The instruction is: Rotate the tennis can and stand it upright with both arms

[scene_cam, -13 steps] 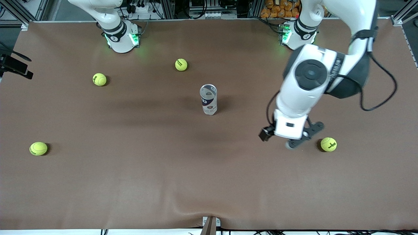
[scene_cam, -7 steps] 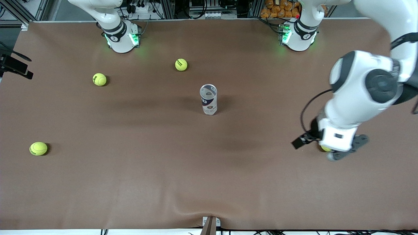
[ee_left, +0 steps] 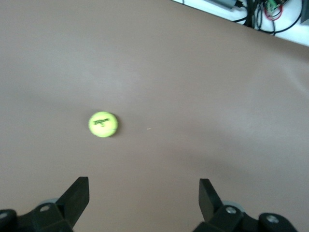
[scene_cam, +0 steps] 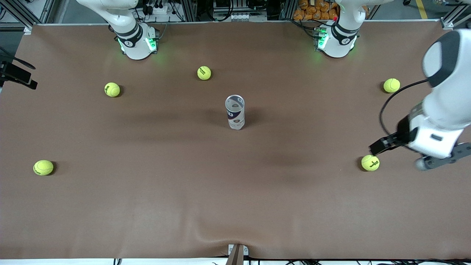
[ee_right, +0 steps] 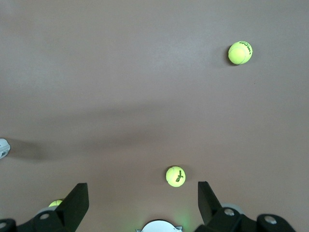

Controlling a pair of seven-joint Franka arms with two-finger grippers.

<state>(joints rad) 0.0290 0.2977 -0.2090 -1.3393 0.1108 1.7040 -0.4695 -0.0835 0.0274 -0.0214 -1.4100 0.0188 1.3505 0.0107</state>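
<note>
The slim cylindrical tennis can (scene_cam: 234, 112), with a navy and white label and a silver rim, stands near the middle of the brown table (scene_cam: 235, 206). We see its long axis vertical, the open rim pointing up toward the high camera and the base resting on the cloth. Nothing touches it.

We judge the uprighting step as done, since the can already stands on end. No rotating or lifting seems left; the next move, if any, calls only for both arms to stay clear of the can so it is not knocked over.

Our left gripper (ee_left: 144, 193) hangs over the left arm's end of the table, well apart from the can. Its black fingers (ee_left: 77, 195) are spread wide and hold nothing. Just beside it on the cloth lies a yellow-green tennis ball (scene_cam: 370, 162), which the left wrist view shows ahead of the spread fingers and not between them. A second ball (scene_cam: 391, 85) lies near this gripper too, closer to the left arm's base (scene_cam: 336, 40).

Our right gripper (ee_right: 143, 198) is seen at the left edge of the front view; this arm waits, raised high above its own base. Its fingers (ee_right: 77, 198) also stand wide apart with nothing between them, and looking down past them we see three balls on the cloth (ee_right: 175, 176) (ee_right: 240, 52).
</note>
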